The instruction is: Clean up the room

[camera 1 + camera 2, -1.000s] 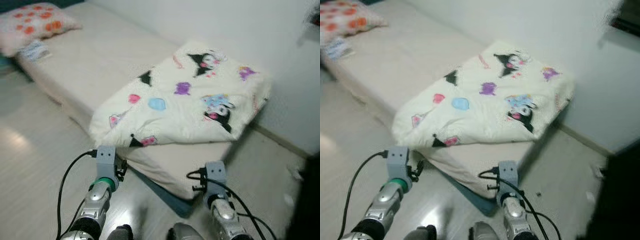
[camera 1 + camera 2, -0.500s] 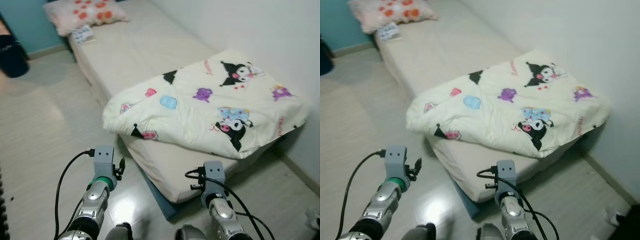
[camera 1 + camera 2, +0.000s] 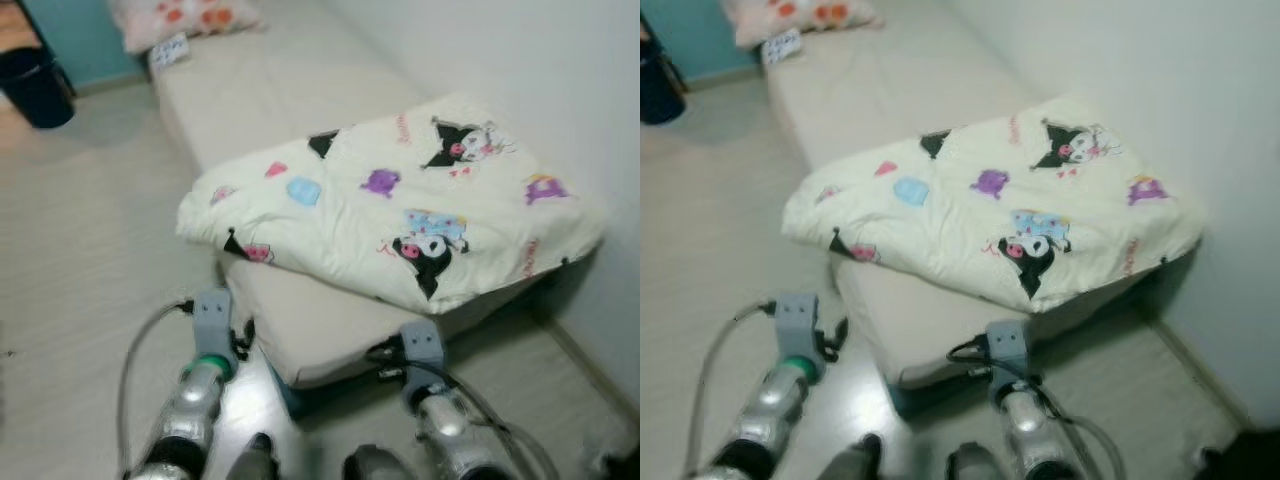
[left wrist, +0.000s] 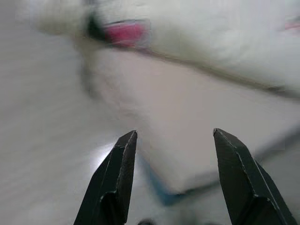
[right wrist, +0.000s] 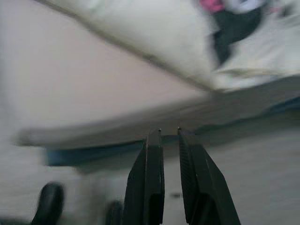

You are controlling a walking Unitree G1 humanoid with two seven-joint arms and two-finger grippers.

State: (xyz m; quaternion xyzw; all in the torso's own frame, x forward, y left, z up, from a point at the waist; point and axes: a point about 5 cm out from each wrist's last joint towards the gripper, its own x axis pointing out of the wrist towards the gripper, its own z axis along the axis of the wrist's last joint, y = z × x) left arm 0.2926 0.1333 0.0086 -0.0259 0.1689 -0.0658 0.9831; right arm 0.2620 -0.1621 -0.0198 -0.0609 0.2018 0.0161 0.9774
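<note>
Cream-coloured and printed with cartoon characters, a folded blanket lies across the foot end of the mattress, its near corner hanging just past the edge. At the far end sits a pink flowered pillow with a small packet beside it. The 2 arms are raised toward the mattress end: the left gripper has its fingers spread wide, the right gripper has its fingers nearly pressed together, holding nothing. A dark bin stands on the pale floor.
</note>
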